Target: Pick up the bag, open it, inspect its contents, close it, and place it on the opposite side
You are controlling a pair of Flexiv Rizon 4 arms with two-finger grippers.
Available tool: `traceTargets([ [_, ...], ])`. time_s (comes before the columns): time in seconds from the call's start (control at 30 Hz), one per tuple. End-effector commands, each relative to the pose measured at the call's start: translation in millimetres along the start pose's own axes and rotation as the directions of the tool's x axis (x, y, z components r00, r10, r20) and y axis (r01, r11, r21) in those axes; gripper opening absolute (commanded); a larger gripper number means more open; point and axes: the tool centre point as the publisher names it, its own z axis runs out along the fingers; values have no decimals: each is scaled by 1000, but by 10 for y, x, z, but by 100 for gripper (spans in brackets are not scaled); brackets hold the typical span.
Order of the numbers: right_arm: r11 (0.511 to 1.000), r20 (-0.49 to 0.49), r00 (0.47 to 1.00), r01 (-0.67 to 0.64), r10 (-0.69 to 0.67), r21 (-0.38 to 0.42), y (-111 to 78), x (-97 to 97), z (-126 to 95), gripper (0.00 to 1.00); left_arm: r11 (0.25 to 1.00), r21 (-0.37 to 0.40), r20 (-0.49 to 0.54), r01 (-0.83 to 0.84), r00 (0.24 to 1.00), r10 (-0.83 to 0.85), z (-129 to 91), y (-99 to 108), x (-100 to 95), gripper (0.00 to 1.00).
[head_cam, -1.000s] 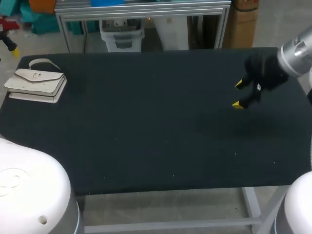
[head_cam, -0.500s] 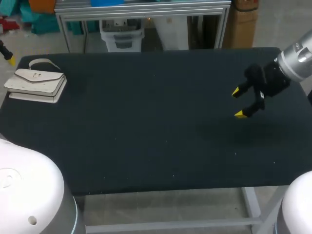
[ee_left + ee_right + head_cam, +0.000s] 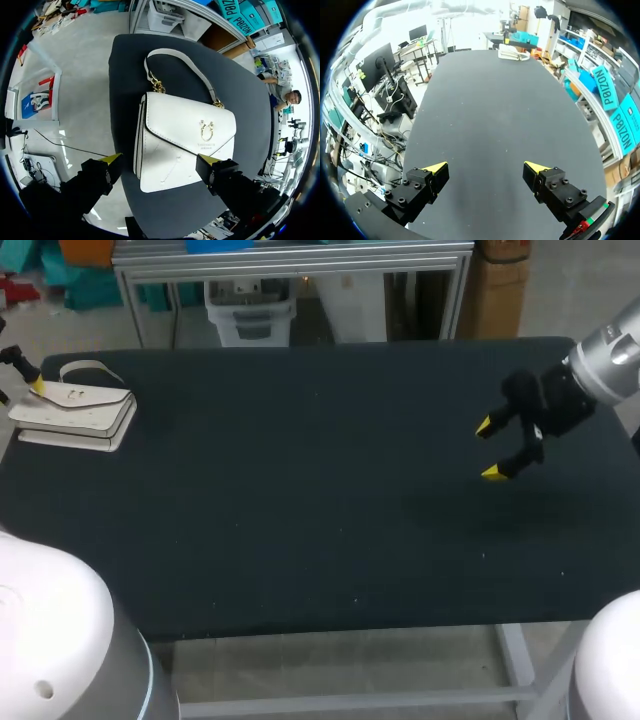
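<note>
White bag [image 3: 75, 412] laid flat at far left corner of table [image 3: 300, 520], flap shut, handle [image 3: 175, 62] toward far edge. Left gripper [image 3: 160, 160] held over it, fingers spread wide, contact not discernible. Right gripper [image 3: 489, 449] held above table's right side, fingers apart, well away from bag.

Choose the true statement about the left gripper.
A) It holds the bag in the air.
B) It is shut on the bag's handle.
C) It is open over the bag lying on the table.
C: the left gripper shows its tips wide apart over the white bag, flat on the table.
</note>
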Motion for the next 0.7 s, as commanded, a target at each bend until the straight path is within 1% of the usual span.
traceTargets([
  [0.03,1000,-2,1000,1,-1,-2,-3,-6,-2,100,984,-174,-247,-21,969,-23,82,-69,-67,92],
  [0.1,1000,-2,1000,1,-1,-2,-3,-6,-2,100,983,-180,-248,-24,969,-21,124,-55,-40,86],
  [0.13,1000,-2,1000,1,-1,-2,-3,-6,-2,100,982,-185,-260,-27,965,-22,140,-47,-27,78],
  [0.17,1000,-2,1000,1,-1,-2,-3,-6,-2,100,982,-186,-264,-30,964,-21,153,-40,-12,73],
  [0.2,1000,-2,1000,1,-1,-2,-3,-6,-2,100,982,-187,-264,-29,964,-21,161,-34,-2,65],
  [0.23,1000,-2,1000,1,-1,-2,-3,-6,-2,100,982,-188,-280,-33,960,-21,168,-29,7,61],
  [0.27,1000,-2,1000,1,-1,-2,-3,-6,-2,100,982,-188,-286,-34,958,-21,168,-23,16,46],
  [0.3,1000,-2,1000,1,-1,-2,-3,-6,-2,100,981,-190,-286,-33,958,-22,170,-17,28,38],
  [0.37,1000,-2,1000,1,-1,-2,-3,-6,-2,100,980,-197,-290,-33,957,-26,175,-9,40,36],
  [0.43,1000,-2,1000,1,-1,-2,-3,-6,-2,100,979,-203,-293,-31,955,-31,183,2,50,31],
  [0.5,1000,-2,1000,1,-1,-2,-3,-6,-2,100,977,-212,-294,-28,955,-37,201,15,64,25],
  [0.53,1000,-2,1000,1,-1,-2,-3,-6,-2,100,976,-218,-302,-27,952,-41,211,21,71,17],
  [0.63,1000,-2,1000,1,-1,-2,-3,-6,-2,100,974,-225,-305,-20,951,-51,233,32,94,2],
  [0.7,1000,-2,1000,1,-1,-2,-3,-6,-2,100,975,-222,-322,-26,945,-48,245,47,126,0],
])
